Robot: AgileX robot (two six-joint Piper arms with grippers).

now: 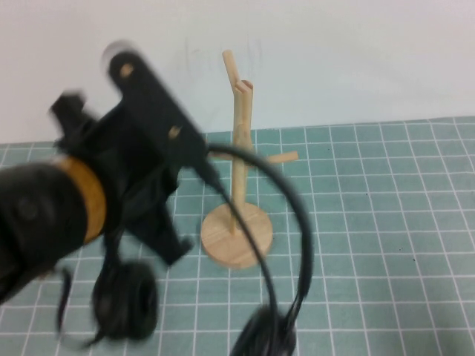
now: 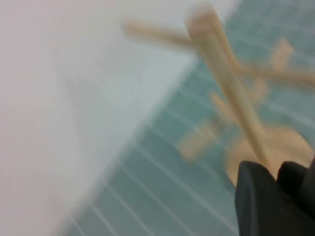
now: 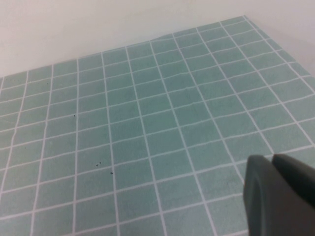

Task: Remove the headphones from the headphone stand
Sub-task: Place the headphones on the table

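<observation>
The light wooden headphone stand is upright on its round base at the middle of the mat; it shows blurred in the left wrist view. The black headphones hang in the air in front of it. Their thin headband arcs from my left gripper across the post, and the two ear cups dangle low toward the near edge. My left gripper is left of the post, shut on the headband's top; its fingers show dark. My right gripper is shut and empty over bare mat.
A green cutting mat with a white grid covers the table, and a white wall stands behind it. The left arm with its orange band fills the left side of the high view. The right wrist view shows only mat, wall and the gripper's own finger.
</observation>
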